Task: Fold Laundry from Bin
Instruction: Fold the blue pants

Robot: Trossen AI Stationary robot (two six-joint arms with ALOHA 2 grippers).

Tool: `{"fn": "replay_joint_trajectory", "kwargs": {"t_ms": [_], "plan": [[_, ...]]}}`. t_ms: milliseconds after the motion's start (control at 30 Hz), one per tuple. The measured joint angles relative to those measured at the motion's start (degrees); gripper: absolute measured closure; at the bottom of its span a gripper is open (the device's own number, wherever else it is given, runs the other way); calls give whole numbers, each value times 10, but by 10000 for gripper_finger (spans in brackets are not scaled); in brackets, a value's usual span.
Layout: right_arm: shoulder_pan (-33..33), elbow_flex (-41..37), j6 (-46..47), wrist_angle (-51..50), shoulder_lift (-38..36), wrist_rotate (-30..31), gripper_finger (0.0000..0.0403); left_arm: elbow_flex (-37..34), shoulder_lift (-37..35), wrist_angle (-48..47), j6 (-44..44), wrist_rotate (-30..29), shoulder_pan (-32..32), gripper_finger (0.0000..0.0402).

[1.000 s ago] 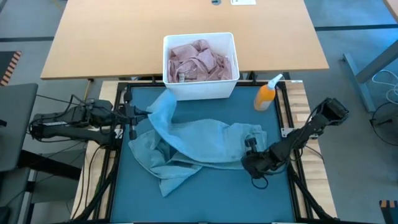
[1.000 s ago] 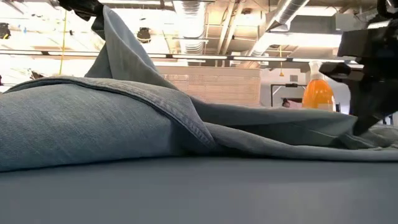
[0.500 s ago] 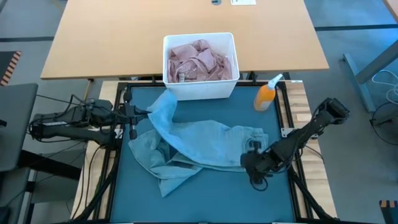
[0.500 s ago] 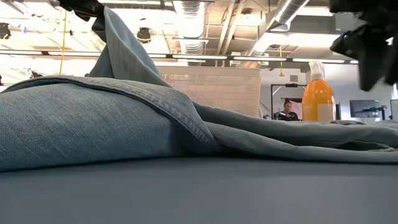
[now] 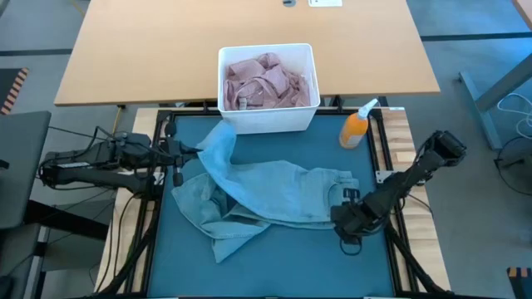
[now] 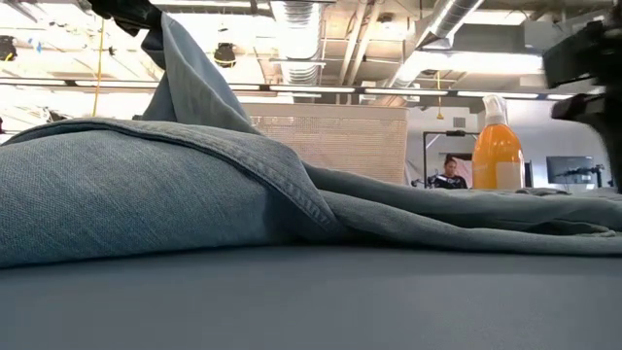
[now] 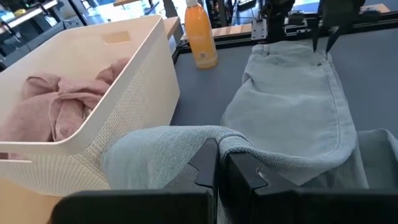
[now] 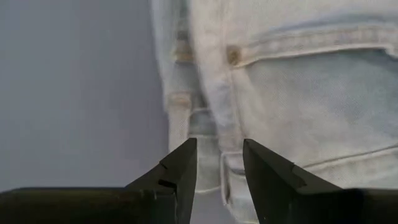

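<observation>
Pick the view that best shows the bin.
The high view: the whole bin and its rim show from above, pink laundry inside. The left wrist view shows much of the bin and the laundry inside, close up, but cut off at the left. The low view shows only its wall behind the jeans, and the right wrist view does not show it.

- The right gripper [image 8: 217, 163] hangs with its fingers apart just above the jeans' [image 5: 274, 191] waistband; bare mat [image 8: 74, 87] lies open to one side of the fingertips.
- Ahead of the left gripper [image 7: 219, 163], pinched on denim, the bin [image 7: 140, 81] wall stands close beside.
- The orange spray bottle [image 5: 356, 126] stands beyond the jeans, near the mat's far corner.
</observation>
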Motion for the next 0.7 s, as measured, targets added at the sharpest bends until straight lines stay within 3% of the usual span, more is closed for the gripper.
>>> {"fn": "replay_joint_trajectory", "kwargs": {"t_ms": [233,600,700], "plan": [[13,-18,4,5,0,69,248,0,11,0,-3,0,0,401],[13,-45,4,46,28,31,250,0,23,-1,-3,0,0,401],[12,-45,-1,46,46,31,272,0,23,-1,-3,0,0,401]]}}
